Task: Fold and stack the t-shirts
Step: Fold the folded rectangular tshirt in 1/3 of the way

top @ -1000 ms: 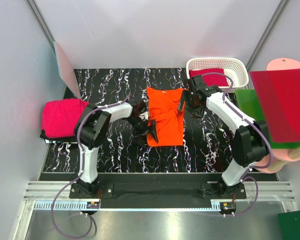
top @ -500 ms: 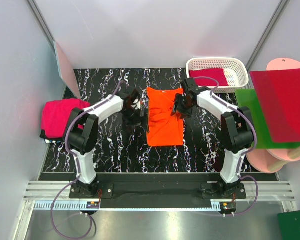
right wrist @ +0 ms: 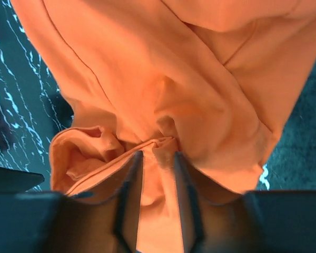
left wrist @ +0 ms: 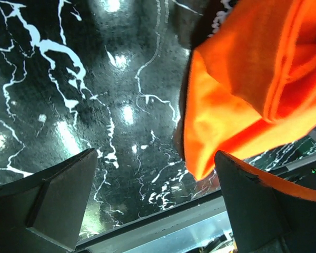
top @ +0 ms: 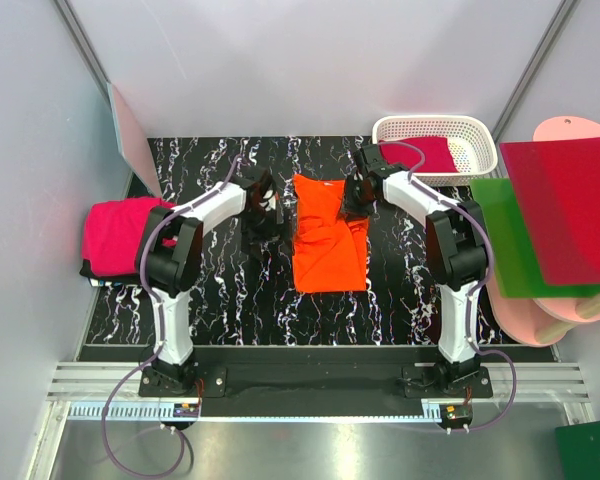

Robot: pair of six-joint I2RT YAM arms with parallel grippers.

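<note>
The bright orange t-shirt point(top: 330, 240) lies partly folded in the middle of the black marbled table point(top: 210, 290). My right gripper point(top: 355, 196) is at its far right edge. In the right wrist view it point(right wrist: 158, 163) is shut on a bunched fold of the orange t-shirt point(right wrist: 163, 68). My left gripper point(top: 268, 212) sits just left of the shirt's far left edge, wide open and holding nothing point(left wrist: 158, 211). A corner of the orange t-shirt point(left wrist: 242, 89) hangs by its right finger. Folded magenta t-shirts point(top: 125, 235) are stacked at the left. A crimson one point(top: 420, 152) lies in the basket.
A white basket point(top: 480, 140) stands at the back right. Stiff red point(top: 565, 210) and green point(top: 510, 245) sheets and pale pink boards point(top: 570, 310) lie off the table's right side. A pale board point(top: 130, 130) leans at the back left.
My left gripper has opened wide and moved from the shirt's left edge toward the far left. My right gripper has shifted left onto the shirt's far edge and closed on a fold.
</note>
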